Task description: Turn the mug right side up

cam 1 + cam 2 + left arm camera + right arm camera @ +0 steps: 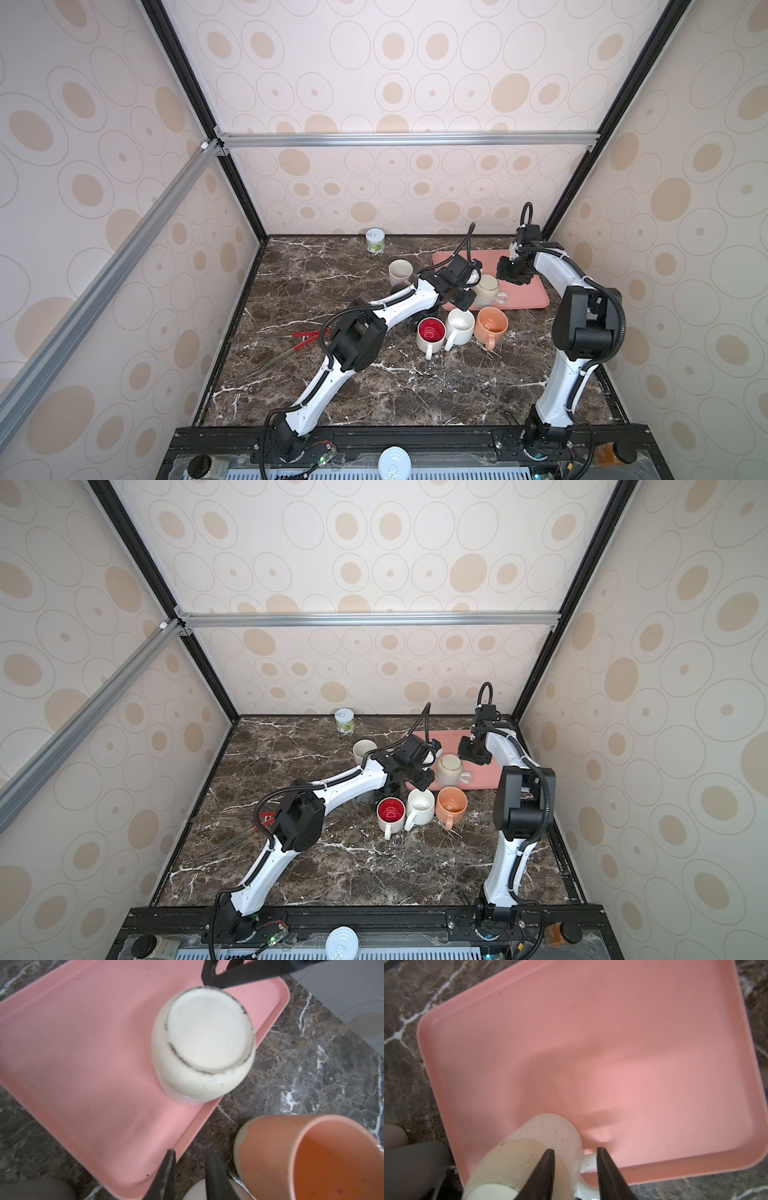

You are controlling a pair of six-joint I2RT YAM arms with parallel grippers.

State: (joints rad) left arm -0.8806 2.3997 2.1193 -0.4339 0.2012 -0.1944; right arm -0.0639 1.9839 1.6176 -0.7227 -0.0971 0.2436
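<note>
Mug (486, 290): upside down on pink tray (536, 293) | left gripper (190, 1154): slightly open, empty | right gripper (575, 1150): partly open by its handle (588, 1162), holding nothing

The tray (536, 297) lies on the bench (436, 395) at its rear right. An upside-down mug (486, 289) stands on the tray near its front left corner. Before the tray, three upright mugs stand close together in a row: left mug (431, 332), middle mug (460, 323), right mug (491, 325). A fourth upright mug (400, 270) stands left of the tray, with a small jar (375, 241) behind it by the back wall. Long utensils (305, 337) lie at the bench's left side. The left pincer (189, 1152) hangs over the tray's front edge, and the right pincer (575, 1149) above the tray beside the upside-down mug.
</note>
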